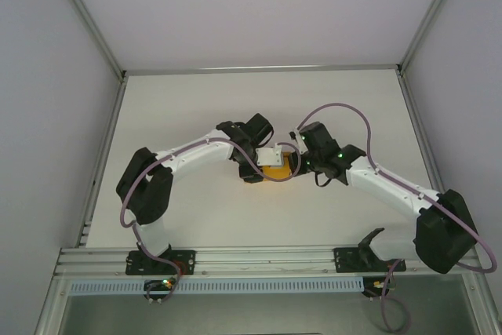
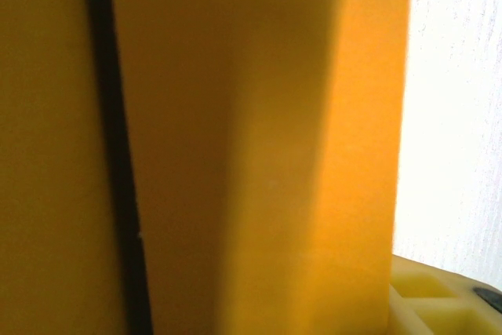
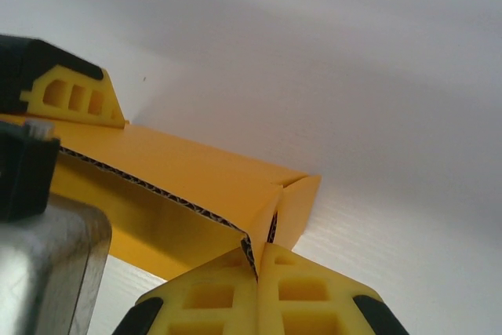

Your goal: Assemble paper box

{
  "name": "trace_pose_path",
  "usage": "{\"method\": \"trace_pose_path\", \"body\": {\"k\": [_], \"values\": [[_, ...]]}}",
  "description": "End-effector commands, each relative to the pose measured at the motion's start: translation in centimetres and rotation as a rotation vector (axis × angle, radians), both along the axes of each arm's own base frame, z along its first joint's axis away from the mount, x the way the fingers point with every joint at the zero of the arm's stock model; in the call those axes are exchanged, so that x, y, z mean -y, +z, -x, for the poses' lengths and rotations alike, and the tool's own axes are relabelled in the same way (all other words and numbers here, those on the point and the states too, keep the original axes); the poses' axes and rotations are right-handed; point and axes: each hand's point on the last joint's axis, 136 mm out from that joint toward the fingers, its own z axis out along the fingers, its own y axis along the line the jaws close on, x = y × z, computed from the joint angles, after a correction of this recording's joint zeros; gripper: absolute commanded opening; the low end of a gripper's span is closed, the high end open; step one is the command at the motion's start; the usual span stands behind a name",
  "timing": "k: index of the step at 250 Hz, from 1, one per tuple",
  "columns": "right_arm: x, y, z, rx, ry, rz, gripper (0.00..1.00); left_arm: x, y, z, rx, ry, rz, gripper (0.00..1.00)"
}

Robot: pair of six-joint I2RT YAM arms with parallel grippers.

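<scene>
Right wrist: right gripper clamped on a corrugated edge of the one paper box, both fingers pressed to the card. Beyond it, one finger of the left gripper sits on the box's top panel; that gripper is part open. Top external: two arms meet mid table, box between them

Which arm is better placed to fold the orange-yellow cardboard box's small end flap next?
Probably the right: the right gripper pinches the orange-yellow cardboard box at its edge, right beside that small flap. Whether the left arm grips anything is unclear.
</scene>
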Motion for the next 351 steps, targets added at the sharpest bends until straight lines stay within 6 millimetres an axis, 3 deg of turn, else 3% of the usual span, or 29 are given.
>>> {"method": "trace_pose_path", "body": {"k": [1,30,82,146,180,225,236,258,311,351], "values": [[3.2,-4.4,4.2,-0.162,-0.036,0.149,0.0,0.1,-0.8,0.2,-0.034,0.008,-0.008,0.55],[3.4,-5.2,5.1,-0.191,-0.051,0.134,0.0,0.3,-0.5,0.1,-0.031,0.014,0.012,0.55],[2.6,-5.7,4.5,-0.168,-0.056,0.116,0.0,0.7,-0.5,-0.4,-0.024,0.034,0.014,0.56],[4.4,-6.6,4.8,-0.181,-0.128,0.264,0.0,0.9,0.3,-1.2,-0.009,0.087,0.044,0.61],[4.6,-6.3,4.6,-0.169,-0.16,0.26,0.0,0.9,1.5,-1.3,0.008,0.102,0.08,0.75],[3.5,-5.0,3.7,-0.159,-0.177,0.211,0.0,1.0,3.5,-1.1,0.035,0.115,0.157,0.89],[3.2,-4.7,3.5,-0.153,-0.179,0.199,0.0,0.9,4.0,-1.1,0.046,0.122,0.176,1.0],[2.9,-4.4,3.2,-0.156,-0.175,0.199,0.0,0.7,4.8,-1.3,0.055,0.144,0.209,1.0],[2.7,-4.2,3.0,-0.17,-0.184,0.239,0.0,-1.1,7.7,-3.0,0.106,0.306,0.271,1.0],[2.4,-4.5,2.9,-0.174,-0.168,0.279,0.0,-4.5,8.5,-3.8,0.073,0.493,0.339,0.99]]}}
